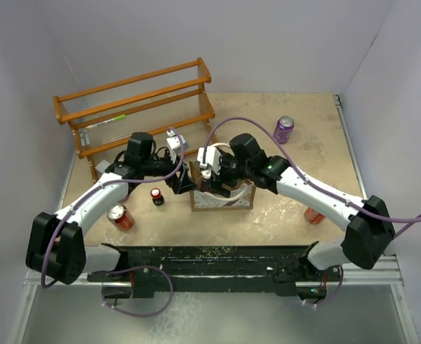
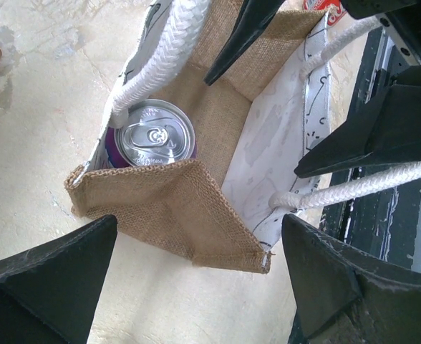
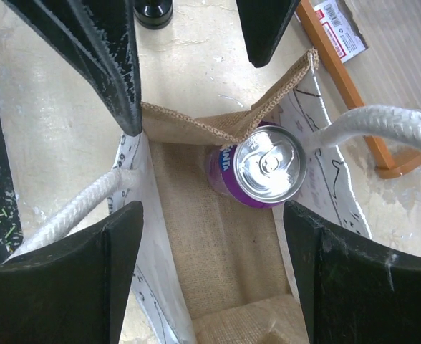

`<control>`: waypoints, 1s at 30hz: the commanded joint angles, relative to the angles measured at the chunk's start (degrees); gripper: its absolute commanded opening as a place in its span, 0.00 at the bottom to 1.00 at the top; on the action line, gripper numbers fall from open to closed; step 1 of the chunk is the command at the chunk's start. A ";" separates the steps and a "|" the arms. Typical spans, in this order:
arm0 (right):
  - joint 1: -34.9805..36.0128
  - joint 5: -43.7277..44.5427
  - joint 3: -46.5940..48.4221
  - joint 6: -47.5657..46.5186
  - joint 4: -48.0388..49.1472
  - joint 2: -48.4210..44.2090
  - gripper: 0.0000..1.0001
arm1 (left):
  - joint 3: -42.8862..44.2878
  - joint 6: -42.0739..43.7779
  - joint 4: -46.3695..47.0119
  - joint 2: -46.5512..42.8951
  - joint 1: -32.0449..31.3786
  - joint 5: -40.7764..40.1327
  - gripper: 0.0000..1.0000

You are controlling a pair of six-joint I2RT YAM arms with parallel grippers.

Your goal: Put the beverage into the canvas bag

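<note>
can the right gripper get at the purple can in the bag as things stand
Probably yes: the right gripper hangs open over the canvas bag, the purple can upright below, top bare, though a rope handle runs close.

Bright, even overhead light w/ soft shadows, slight glare atop can.

Purple can upright inside canvas bag

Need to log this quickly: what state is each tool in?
Left tool: open, holding nothing.
Right tool: open, holding nothing.
</note>
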 commanded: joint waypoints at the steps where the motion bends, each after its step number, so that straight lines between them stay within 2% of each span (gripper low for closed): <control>1: 0.03 -0.88 -0.71 -1.86 -0.16 -3.36 0.80 | 2.85 1.27 0.16 0.15 0.41 0.58 0.99; 7: -2.04 0.01 -0.31 0.84 0.81 -8.32 0.80 | 3.34 2.47 -0.66 -0.28 0.45 0.03 0.99; 11: -5.81 -2.00 1.33 2.26 -0.78 -12.22 0.80 | 4.03 4.31 -1.95 -1.43 0.46 -0.48 0.99; 16: -17.93 -4.49 1.12 8.96 1.02 -17.28 0.82 | 6.63 8.47 -6.56 -3.67 0.47 -2.08 0.99; 20: -28.11 2.87 -0.82 15.45 6.50 -19.43 0.85 | 7.60 11.46 -9.06 -6.25 0.44 -3.44 0.99; 25: -35.37 12.29 2.58 20.21 7.03 -13.64 0.90 | 8.35 12.52 -10.31 -7.10 0.48 -3.63 0.99; 30: -36.90 17.33 8.60 21.42 5.90 -2.94 0.99 | 8.34 12.44 -9.96 -7.76 0.47 -3.26 0.99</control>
